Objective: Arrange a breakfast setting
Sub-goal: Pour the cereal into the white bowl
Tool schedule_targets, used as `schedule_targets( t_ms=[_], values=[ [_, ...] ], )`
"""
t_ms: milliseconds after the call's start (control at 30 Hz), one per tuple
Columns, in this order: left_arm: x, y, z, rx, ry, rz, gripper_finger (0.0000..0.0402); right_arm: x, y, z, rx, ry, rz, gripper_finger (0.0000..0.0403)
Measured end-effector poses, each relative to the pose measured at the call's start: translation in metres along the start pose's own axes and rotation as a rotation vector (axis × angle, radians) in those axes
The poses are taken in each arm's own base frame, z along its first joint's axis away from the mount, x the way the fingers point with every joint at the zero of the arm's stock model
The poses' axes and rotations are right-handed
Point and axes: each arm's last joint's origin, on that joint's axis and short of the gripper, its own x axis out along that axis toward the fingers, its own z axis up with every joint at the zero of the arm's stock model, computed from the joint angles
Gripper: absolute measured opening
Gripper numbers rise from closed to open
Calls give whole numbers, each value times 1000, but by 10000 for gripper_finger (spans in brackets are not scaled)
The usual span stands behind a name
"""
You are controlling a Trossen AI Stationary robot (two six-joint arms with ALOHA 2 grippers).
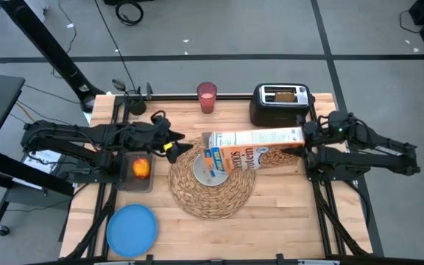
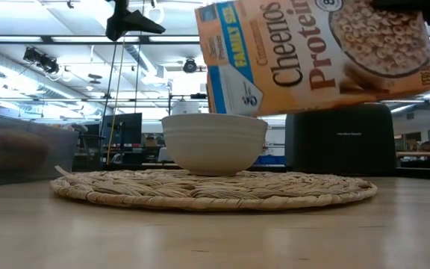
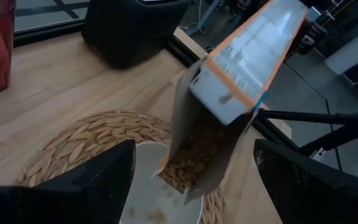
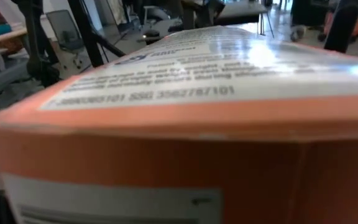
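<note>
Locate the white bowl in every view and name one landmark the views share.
High view: white bowl at centre, on the placemat, partly under the cereal box.
Low view: bowl centre, on the mat.
Left wrist view: bowl at bottom centre, below the box's open end.
Right wrist view: not visible.
Shared landmark: the cereal box.

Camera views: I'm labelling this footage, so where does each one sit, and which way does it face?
High view: overhead, looking straight down; both arms show, right gripper holding the tipped cereal box over the placemat.
Low view: table height, level across to the white bowl; both grippers show at the top edge.
Left wrist view: behind the open left gripper, facing the box mouth.
Right wrist view: filled by the box's side.
Shared: every view shows the box.
</note>
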Motion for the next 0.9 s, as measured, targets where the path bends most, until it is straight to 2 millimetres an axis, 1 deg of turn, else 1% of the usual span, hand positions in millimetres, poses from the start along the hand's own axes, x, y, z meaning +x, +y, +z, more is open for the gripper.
schedule_targets(
  t_ms=[133,300,433,667,900],
  values=[
    [0,0,0,1,0,-1,331,-1,1,8,-22,-4,-1,244],
    [0,0,0,-11,-1,0,331,0,1,13,-31,33,1,244],
    [0,0,0,-10,-1,0,331,-1,2,22,-77,56,5,244],
    [1,0,0,13,-2,4,331,3,1,30,-135,115,9,243],
    [0,0,1,26,-3,3,331,5,2,44,-213,111,17,243]
  ],
)
